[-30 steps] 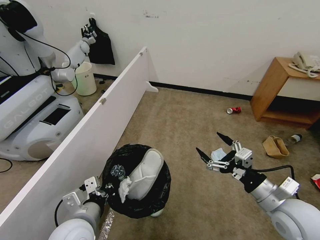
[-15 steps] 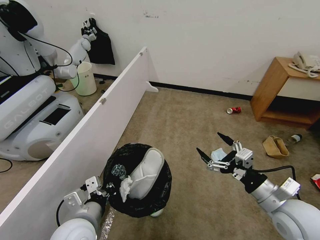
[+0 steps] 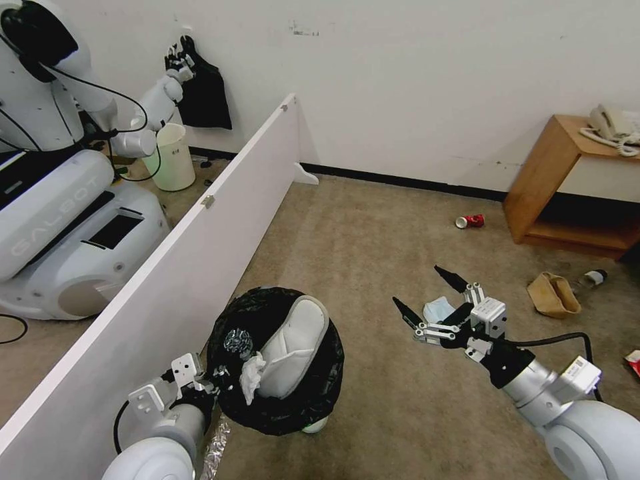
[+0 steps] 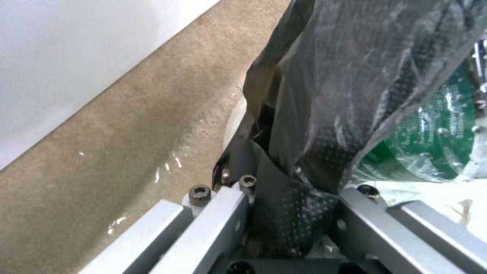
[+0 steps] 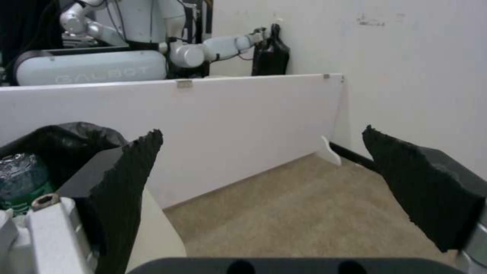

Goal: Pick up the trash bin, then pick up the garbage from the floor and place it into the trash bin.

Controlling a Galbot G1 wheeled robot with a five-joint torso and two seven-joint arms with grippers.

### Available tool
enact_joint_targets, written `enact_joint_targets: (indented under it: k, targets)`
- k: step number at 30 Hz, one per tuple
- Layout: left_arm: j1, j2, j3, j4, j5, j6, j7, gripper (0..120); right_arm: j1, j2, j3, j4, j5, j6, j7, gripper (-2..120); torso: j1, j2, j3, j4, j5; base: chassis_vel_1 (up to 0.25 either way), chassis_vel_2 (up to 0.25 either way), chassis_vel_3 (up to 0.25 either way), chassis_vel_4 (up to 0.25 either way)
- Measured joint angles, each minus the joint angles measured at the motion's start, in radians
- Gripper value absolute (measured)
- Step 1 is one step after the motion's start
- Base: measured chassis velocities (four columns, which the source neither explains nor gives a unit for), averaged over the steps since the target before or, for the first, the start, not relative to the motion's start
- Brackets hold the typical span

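The trash bin [image 3: 301,399], lined with a crinkly black bag, hangs at my lower left with my left gripper [image 3: 215,381] shut on its bag-covered rim [image 4: 292,213]. Inside lie a white slipper [image 3: 293,347], a clear plastic bottle [image 3: 236,343] and a white tissue [image 3: 250,377]. My right gripper [image 3: 417,285] hovers open and empty above a light-blue face mask [image 3: 438,309] on the carpet. More garbage lies farther right: a red can [image 3: 470,221], a brown paper bag [image 3: 552,294], a bottle [image 3: 591,277] and a red packet [image 3: 633,360]. In the right wrist view the open right gripper [image 5: 260,131] has the trash bin [image 5: 66,142] beside it.
A long white partition board [image 3: 200,220] runs along my left. Behind it stand another white robot [image 3: 60,200] and a pale unlined bucket [image 3: 172,157]. A wooden side table [image 3: 567,173] with a phone [image 3: 610,127] stands at the right wall. Open carpet lies ahead.
Both my grippers hold their places. The view has shifted slightly. The other robot's arm behind the partition has moved a little.
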Motion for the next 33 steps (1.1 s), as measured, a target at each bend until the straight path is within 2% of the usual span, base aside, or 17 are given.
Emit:
enact_joint_targets:
  k: [9, 12, 17, 22, 33]
  targets:
    - [-0.001, -0.003, 0.003, 0.005, 0.004, -0.003, 0.001, 0, -0.002, 0.004, 0.0, 0.0, -0.005, -0.001, -0.003, 100, 0.0, 0.0, 0.0, 0.0001, 0.0, 0.061, 0.067, 0.065, 0.063]
    - [-0.001, -0.002, 0.002, 0.007, 0.01, -0.005, 0.001, 0, -0.002, 0.007, -0.005, 0.0, -0.005, -0.001, -0.003, 100, 0.0, 0.0, 0.0, 0.0009, -0.0001, 0.059, 0.074, 0.082, 0.061]
    - [-0.002, 0.0, 0.0, 0.008, 0.015, -0.005, 0.004, 0, -0.001, 0.008, -0.009, -0.003, -0.004, 0.001, -0.003, 100, 0.0, 0.0, 0.0, -0.0006, 0.0, 0.008, 0.005, 0.014, 0.011]
    - [-0.003, 0.0, -0.001, 0.011, 0.017, -0.006, 0.006, 0, 0.003, 0.007, -0.011, -0.007, -0.002, 0.002, -0.003, 100, 0.0, 0.0, 0.0, 0.0003, -0.0001, 0.0, 0.0, 0.0, 0.0]
    - [-0.007, -0.002, -0.001, 0.018, 0.01, -0.008, 0.006, 0, 0.011, 0.005, -0.023, -0.018, 0.001, 0.004, -0.002, 100, 0.0, 0.0, 0.0, 0.0001, 0.0, 0.0, 0.0, 0.0, 0.0]
